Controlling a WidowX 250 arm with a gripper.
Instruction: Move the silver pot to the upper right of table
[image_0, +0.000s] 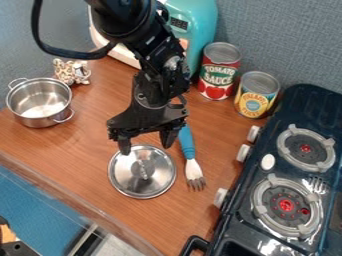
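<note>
- The gripper (145, 143) is holding its jaws spread, pinching nothing;
- the lid (155, 181) is lying beneath, probably set aside for access;
- the silver pot (43, 121) is standing upright toward the view's left edge, awaiting transfer.

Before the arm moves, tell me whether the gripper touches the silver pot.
Apart. The camera view shows wooden tabletop between the gripper and the silver pot, which sits near the view's left edge.
</note>
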